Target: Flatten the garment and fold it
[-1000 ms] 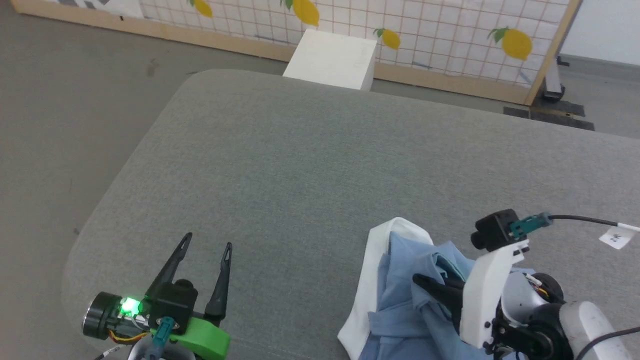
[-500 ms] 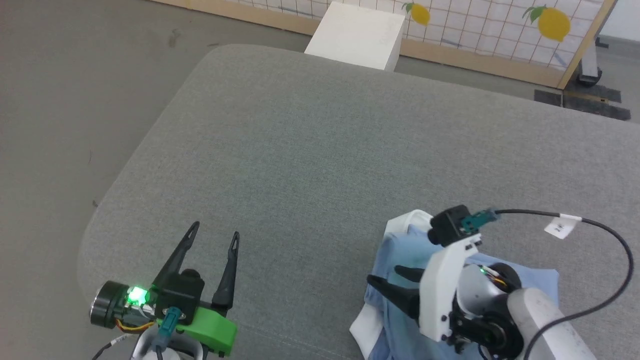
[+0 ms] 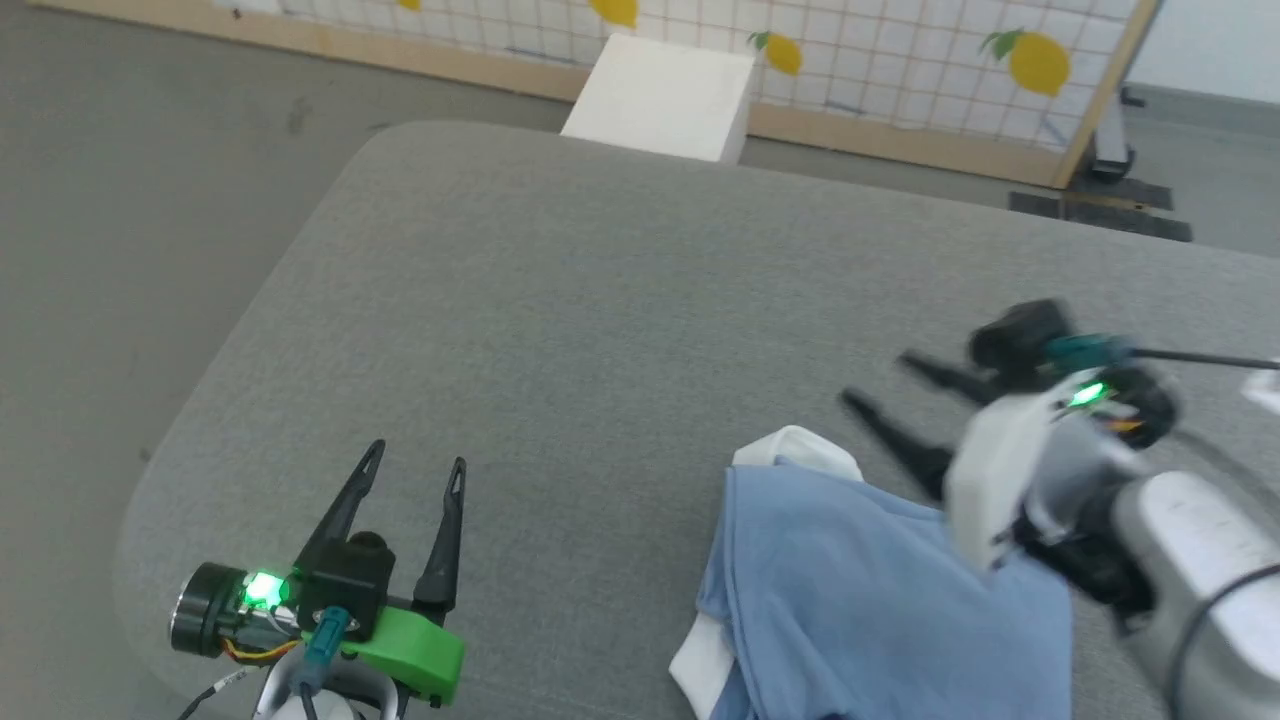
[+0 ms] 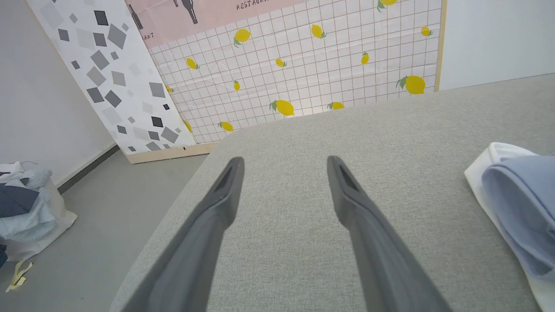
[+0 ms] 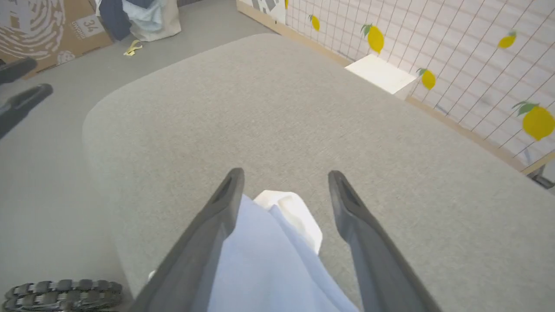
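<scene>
Your garment [image 3: 860, 590] sits loosely folded at the near right of the grey surface [image 3: 600, 300], with its white collar band [image 3: 795, 450] poking out the far side. Your right claw [image 3: 878, 378] hangs just past that, spread wide and holding nothing. The left claw [image 3: 418, 455] is wide too, well apart from it.

This looks like a staged robot-testing room rather than a home: freestanding lemon-print backdrop panels [image 4: 303, 56] in bare wooden frames stand on a plain grey floor [image 3: 120, 250] behind a grey fabric-covered table [image 3: 600, 300], with a cardboard box [image 5: 39, 30] and a bag of clothes [image 4: 26, 208] off to one side.
</scene>
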Controlling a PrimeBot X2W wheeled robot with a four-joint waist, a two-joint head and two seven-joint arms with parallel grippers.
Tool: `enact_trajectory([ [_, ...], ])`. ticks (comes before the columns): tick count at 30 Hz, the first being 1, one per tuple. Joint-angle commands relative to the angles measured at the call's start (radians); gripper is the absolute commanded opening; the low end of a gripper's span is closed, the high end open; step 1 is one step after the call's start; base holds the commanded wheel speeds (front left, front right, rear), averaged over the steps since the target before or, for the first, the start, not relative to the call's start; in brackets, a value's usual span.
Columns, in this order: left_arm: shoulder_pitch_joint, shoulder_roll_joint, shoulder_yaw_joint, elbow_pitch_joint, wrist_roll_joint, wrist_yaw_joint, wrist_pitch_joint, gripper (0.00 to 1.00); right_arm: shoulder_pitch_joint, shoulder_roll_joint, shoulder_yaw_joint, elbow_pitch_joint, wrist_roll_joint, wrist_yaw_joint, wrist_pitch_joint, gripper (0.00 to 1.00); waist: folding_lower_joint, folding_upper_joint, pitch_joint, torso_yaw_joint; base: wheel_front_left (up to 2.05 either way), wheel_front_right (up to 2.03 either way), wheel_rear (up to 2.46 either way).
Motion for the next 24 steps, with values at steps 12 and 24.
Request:
enact_trajectory([
  [12, 0.054, 0.006, 0.042, -0.024, -0.047, 0.01, -0.005, 1.0, 0.046, -0.214, -0.166, 0.092, -0.085, -0.002, -0.395, 1.0, 0.0, 0.0, -0.059, -0.127, 0.0, 0.0, 0.0],
  [24, 0.082, 0.019, 0.052, -0.048, -0.08, 0.009, 0.007, 1.0, 0.373, -0.031, -0.532, -0.029, -0.2, -0.002, -0.489, 1.0, 0.0, 0.0, -0.061, -0.185, 0.0, 0.0, 0.0],
])
